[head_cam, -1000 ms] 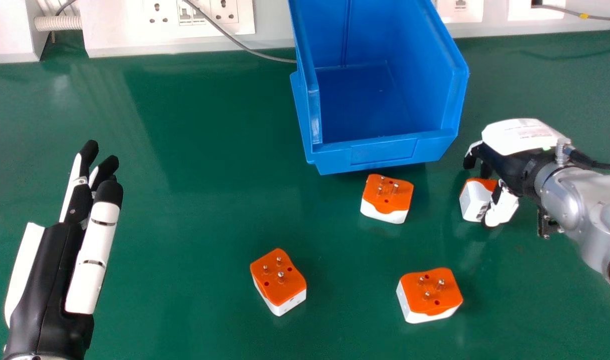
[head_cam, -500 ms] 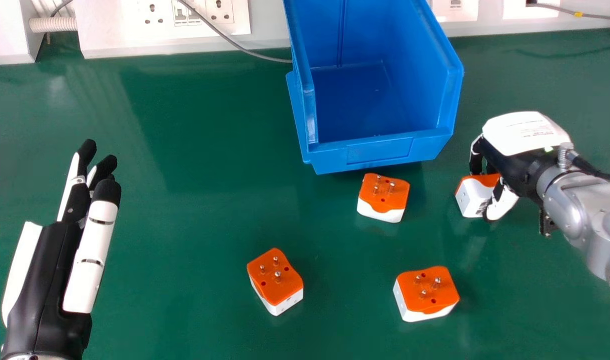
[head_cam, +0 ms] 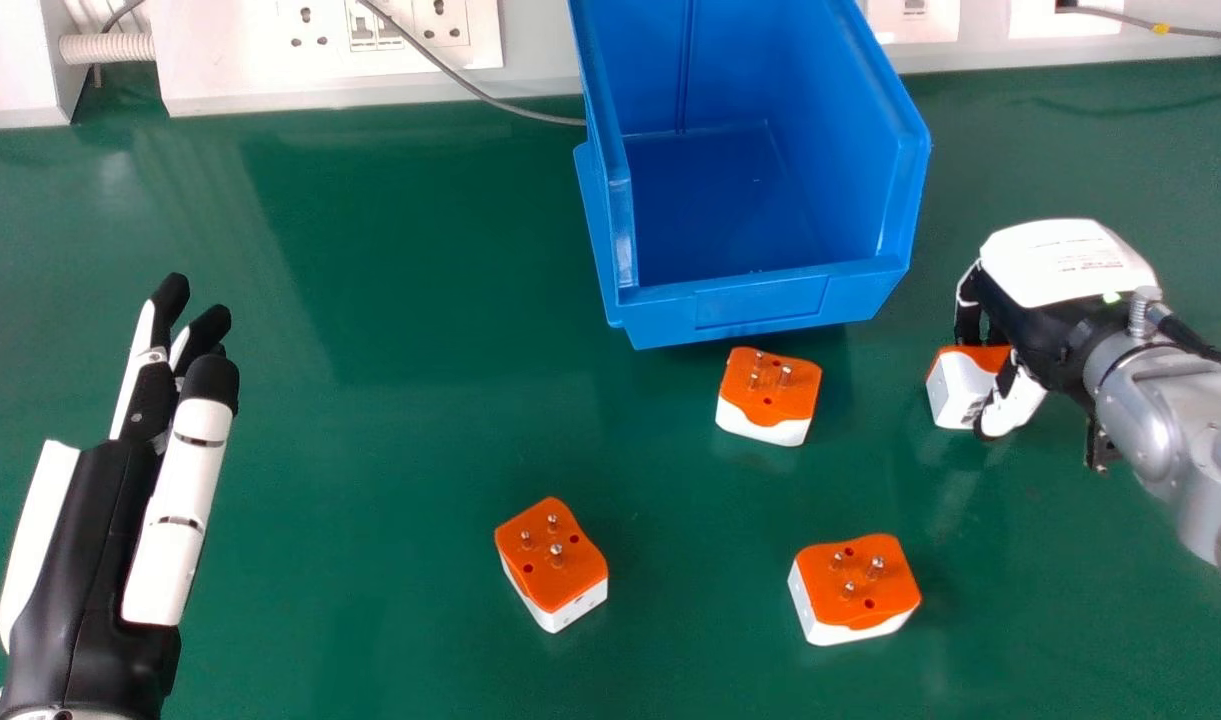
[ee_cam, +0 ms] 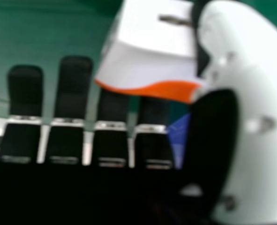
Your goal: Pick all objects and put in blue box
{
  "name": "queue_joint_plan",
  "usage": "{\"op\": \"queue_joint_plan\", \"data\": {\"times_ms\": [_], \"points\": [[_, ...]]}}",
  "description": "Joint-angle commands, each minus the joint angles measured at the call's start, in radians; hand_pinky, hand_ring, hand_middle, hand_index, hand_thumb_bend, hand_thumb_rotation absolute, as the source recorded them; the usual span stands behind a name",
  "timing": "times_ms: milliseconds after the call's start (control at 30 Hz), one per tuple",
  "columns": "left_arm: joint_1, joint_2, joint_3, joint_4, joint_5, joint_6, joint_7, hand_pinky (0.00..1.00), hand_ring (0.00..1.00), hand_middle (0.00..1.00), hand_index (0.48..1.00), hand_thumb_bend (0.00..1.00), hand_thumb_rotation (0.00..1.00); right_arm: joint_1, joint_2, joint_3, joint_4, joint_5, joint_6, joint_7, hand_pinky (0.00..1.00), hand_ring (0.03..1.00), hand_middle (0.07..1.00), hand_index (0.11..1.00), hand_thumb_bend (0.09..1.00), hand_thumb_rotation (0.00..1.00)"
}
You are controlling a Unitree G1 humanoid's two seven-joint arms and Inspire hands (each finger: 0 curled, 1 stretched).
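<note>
1. The green surface [head_cam: 370, 430] spans the frame, and nearest, at lower left, the left hand [head_cam: 85, 560] lies idle, its fingers straight and apart.
2. Low in the frame, one orange-and-white plug adapter [head_cam: 553, 562] sits just below centre and a second adapter [head_cam: 854, 588] at lower right, both pins up. They look like rigid plastic, probably light; the broad white sides would give better hold than the orange face with its metal pins.
3. Farther up, right of centre, a third adapter [head_cam: 768, 395] rests pins up just in front of the box. A pinch across its sides should work, with care not to knock the box's front wall.
4. At the right of the frame, mid-height, the right hand [head_cam: 1060, 265] is clamped on a fourth adapter [head_cam: 958, 392], thumb against its near side and fingers curled behind. I cannot tell whether it is clear of the surface. The shell looks smooth and stiff — it won't crush easily, but could twist or slip if the thumb bears on one corner only.
5. The blue box [head_cam: 760, 305] stands at top centre, right of the middle, open side up. The next move calls for a lift above its rim, then a low release — a hard drop might bounce.
6. Beyond, along the top edge, are wall sockets [head_cam: 320, 40] and a grey cable [head_cam: 470, 90].
</note>
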Motion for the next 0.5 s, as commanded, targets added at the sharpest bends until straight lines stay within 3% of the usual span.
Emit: {"op": "queue_joint_plan", "data": {"times_ms": [0, 467], "points": [[0.004, 0.004, 0.009, -0.027, -0.005, -0.007, 0.002, 0.93, 0.97, 0.97, 0.993, 0.54, 1.0, -0.006, -0.019, -0.013, -0.007, 0.011, -0.002, -0.02, 0.36, 0.442, 0.516, 0.518, 0.497, 0.0], [0.0, 0.003, 0.007, -0.025, -0.003, -0.006, 0.004, 0.93, 0.97, 0.97, 0.993, 0.53, 1.0, -0.005, -0.025, -0.027, -0.022, 0.017, 0.003, -0.006, 0.35, 0.428, 0.507, 0.508, 0.497, 0.0]]}}
